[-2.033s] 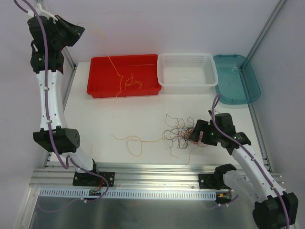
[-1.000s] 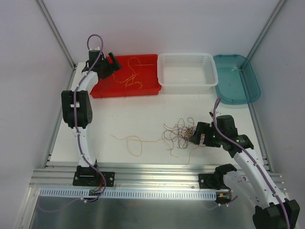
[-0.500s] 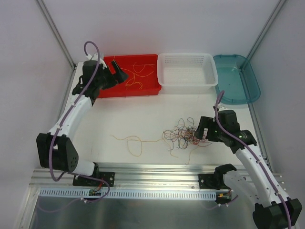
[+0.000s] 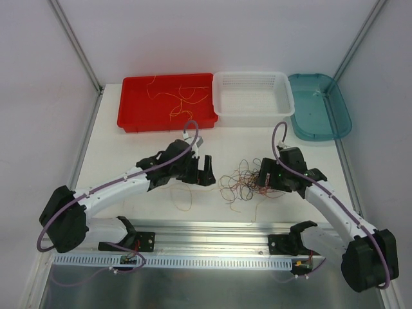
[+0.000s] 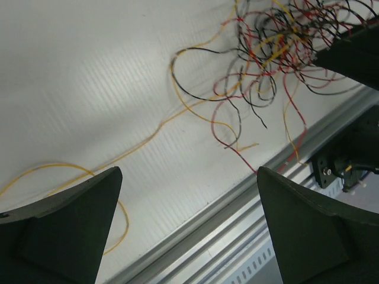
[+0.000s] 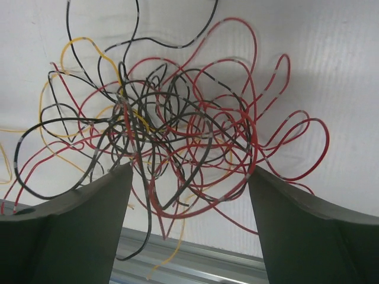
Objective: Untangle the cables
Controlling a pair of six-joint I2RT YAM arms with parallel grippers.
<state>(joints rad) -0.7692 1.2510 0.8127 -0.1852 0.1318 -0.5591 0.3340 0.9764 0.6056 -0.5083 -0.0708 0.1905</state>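
Observation:
A tangle of thin red, black and yellow cables [image 4: 239, 183] lies on the white table right of centre. My right gripper [image 4: 262, 177] stands open at its right side. In the right wrist view the clump [image 6: 177, 127] fills the space ahead of that gripper [image 6: 189, 168], and several strands reach in between the wide-apart fingers. My left gripper [image 4: 207, 171] is open just left of the tangle, with nothing in it. In the left wrist view this gripper [image 5: 188, 171] sits over the table, and the tangle [image 5: 278, 47] shows at upper right. One loose yellow cable [image 5: 142, 142] trails left.
At the back stand a red tray [image 4: 129, 117] holding several yellow cables [image 4: 177, 100], a white basket [image 4: 222, 109] and a teal tray [image 4: 322, 132]. An aluminium rail [image 4: 212, 232] runs along the near table edge.
My left arm has swung from the red tray down to the table's middle, left of the tangle. My right gripper has stayed at the tangle's edge.

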